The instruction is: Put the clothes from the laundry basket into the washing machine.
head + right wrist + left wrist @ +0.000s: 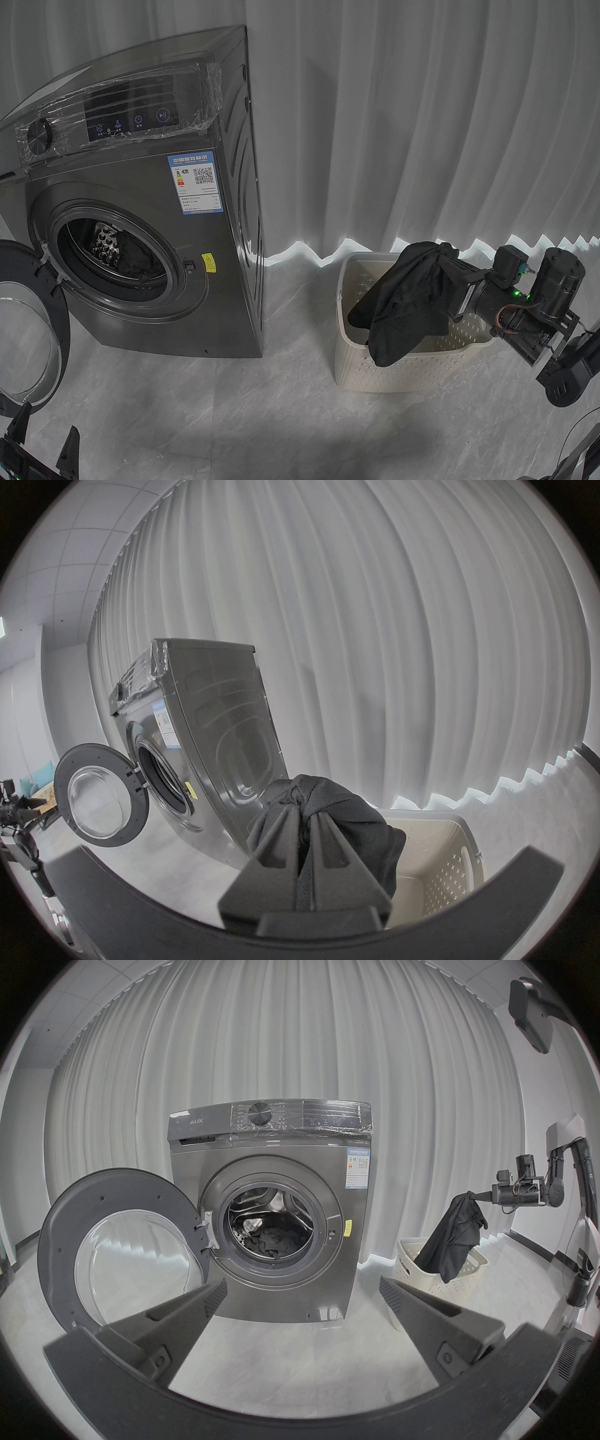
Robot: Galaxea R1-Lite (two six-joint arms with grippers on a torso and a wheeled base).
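Note:
A grey front-loading washing machine (144, 187) stands at the left with its round door (28, 325) swung open. Dark clothes (128, 256) lie inside the drum. To its right sits a cream perforated laundry basket (406, 365). My right gripper (451, 270) is shut on a black garment (406, 300), which hangs over the basket's near rim; the same garment (331, 817) bunches around the closed fingers. My left gripper (44, 440) is low at the front left, open and holding nothing; its fingers (187, 1316) frame the machine (275, 1210) and basket (465, 1272).
White curtains (425, 125) cover the wall behind everything. The pale tiled floor (250, 412) between machine and basket is bare. The open door stands out toward my left arm.

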